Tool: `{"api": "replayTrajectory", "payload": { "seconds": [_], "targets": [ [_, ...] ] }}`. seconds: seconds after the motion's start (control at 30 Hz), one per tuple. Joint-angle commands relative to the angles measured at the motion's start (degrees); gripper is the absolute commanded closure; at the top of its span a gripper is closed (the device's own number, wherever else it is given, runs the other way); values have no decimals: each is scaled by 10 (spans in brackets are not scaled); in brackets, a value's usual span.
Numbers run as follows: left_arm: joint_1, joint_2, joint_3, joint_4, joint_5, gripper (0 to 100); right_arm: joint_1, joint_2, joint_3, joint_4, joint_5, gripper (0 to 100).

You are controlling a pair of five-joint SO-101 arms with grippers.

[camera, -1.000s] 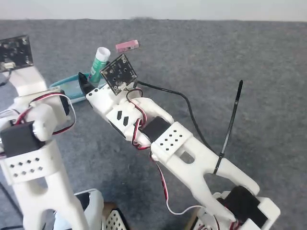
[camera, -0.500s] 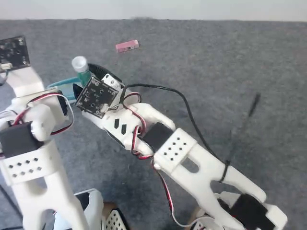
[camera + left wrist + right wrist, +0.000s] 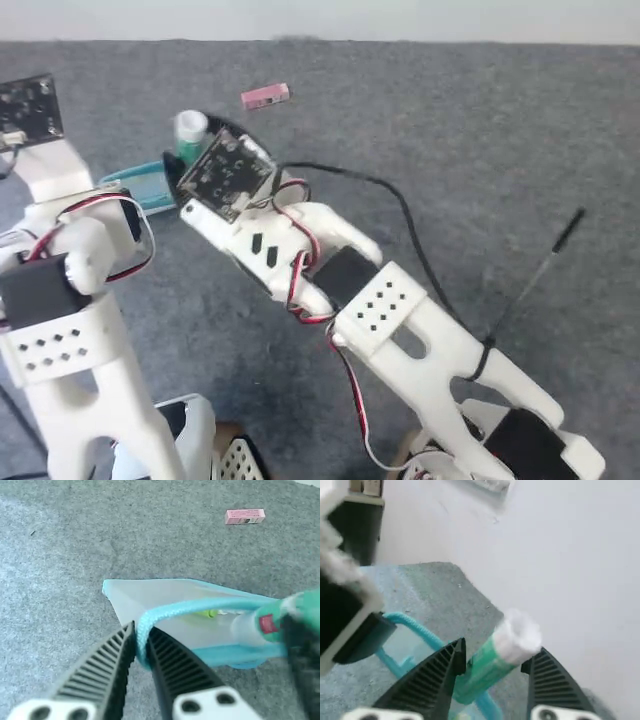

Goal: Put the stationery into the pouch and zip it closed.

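With the glue stick (image 3: 487,670) between its fingers, right gripper (image 3: 498,652) sits at the pouch (image 3: 150,592) mouth, left gripper (image 3: 141,630) pinching the cord (image 3: 200,607).

right arm (image 3: 400,320) and left arm (image 3: 75,350) are white plastic with black servo blocks (image 3: 35,290). red and white wires (image 3: 297,275) loop between joints; fingers (image 3: 180,665) are ribbed black.

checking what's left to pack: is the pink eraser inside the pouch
No, the pink eraser lies on the grey carpet, well apart from the pouch.
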Motion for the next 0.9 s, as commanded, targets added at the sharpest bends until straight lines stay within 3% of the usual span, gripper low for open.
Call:
{"api": "replayTrajectory", "payload": {
  "seconds": [0.0,0.33,0.53,0.87],
  "targets": [
    [-4,-4,-29,-5,9,988,7,-46,-36,0,-7,820],
    [-4,-4,-28,-5,9,988,7,-69,-16,17,-6,827],
    [-4,-4,-27,-5,9,988,4,-71,3,18,-4,991],
    [-4,-4,-26,-5,8,988,12,-35,-11,37,-3,991]
  ]
}}
